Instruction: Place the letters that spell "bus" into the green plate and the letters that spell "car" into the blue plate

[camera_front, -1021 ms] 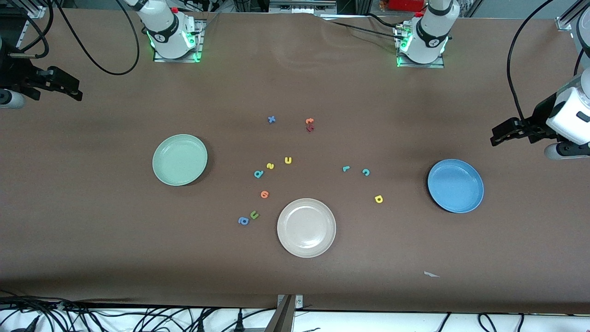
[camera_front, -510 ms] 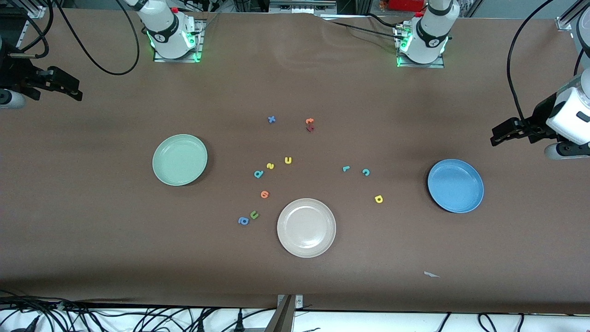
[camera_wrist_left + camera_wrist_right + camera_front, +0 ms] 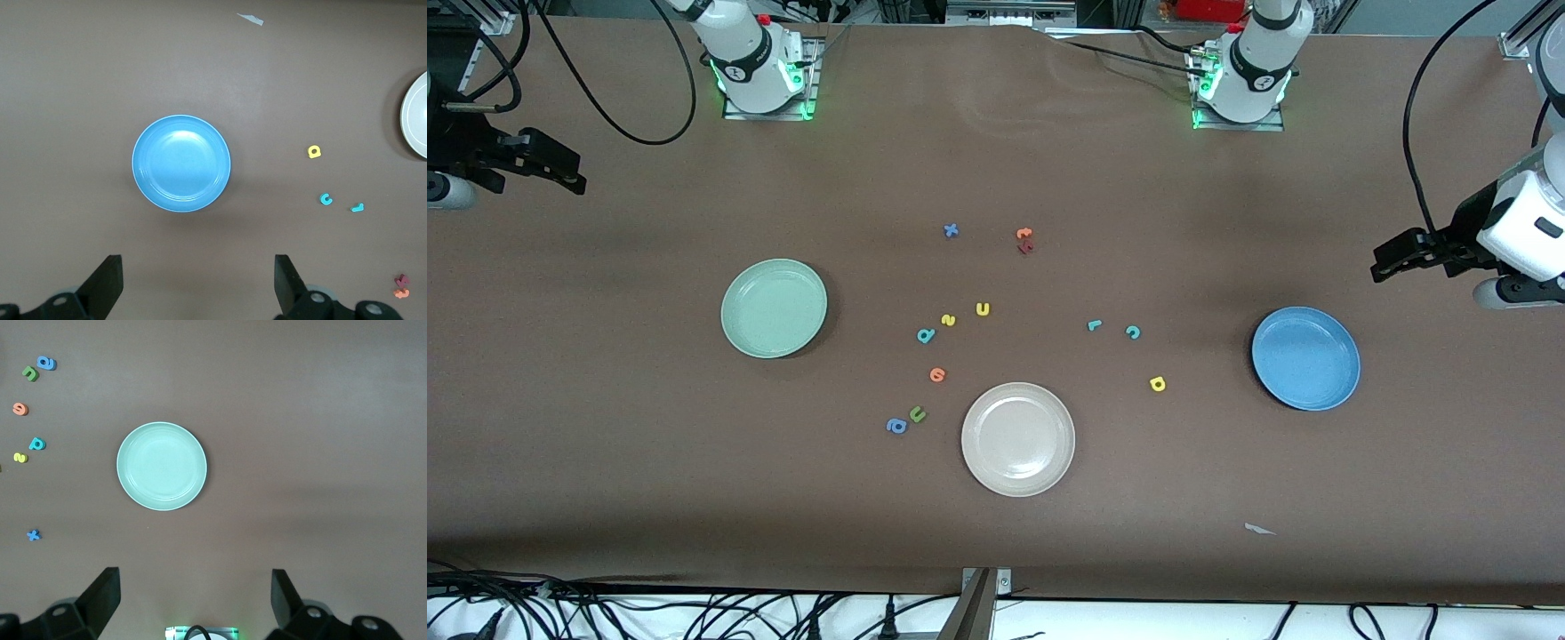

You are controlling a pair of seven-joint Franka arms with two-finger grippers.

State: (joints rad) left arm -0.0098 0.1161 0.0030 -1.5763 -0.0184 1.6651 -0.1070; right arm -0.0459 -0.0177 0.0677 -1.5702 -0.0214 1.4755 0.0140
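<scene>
Brown tabletop: all letters lie loose on it, nothing sorted yet; both task plates bare.
L gripper: jaws wide apart, holding nothing; you have it up in the air at the L arm's end of the table, w/ the blue plate just beside it toward the table's middle.
R gripper: also spread wide, empty, up high at the R arm's end; the green plate sits well in from it, toward the middle.
"car" set: teal c and teal r close together, yellow a nearer the front cam. All three lie past the blue plate as seen from the L gripper, so that arm must reach over or round the plate to get them.
"bus" set: teal b, yellow s, yellow u in a short row, past the green plate as seen from the R gripper.
Nearer arm: my read is L for "car", R for "bus"; each plate is between its claw and its letters, so a carry back would be short.
Decoys: green u and blue a sit together beside the beige plate; orange letter just nearer the cam than the b. Don't mix the two u's.
Long axis: letters too small to call; you'd prob. need a top-down pinch.
</scene>
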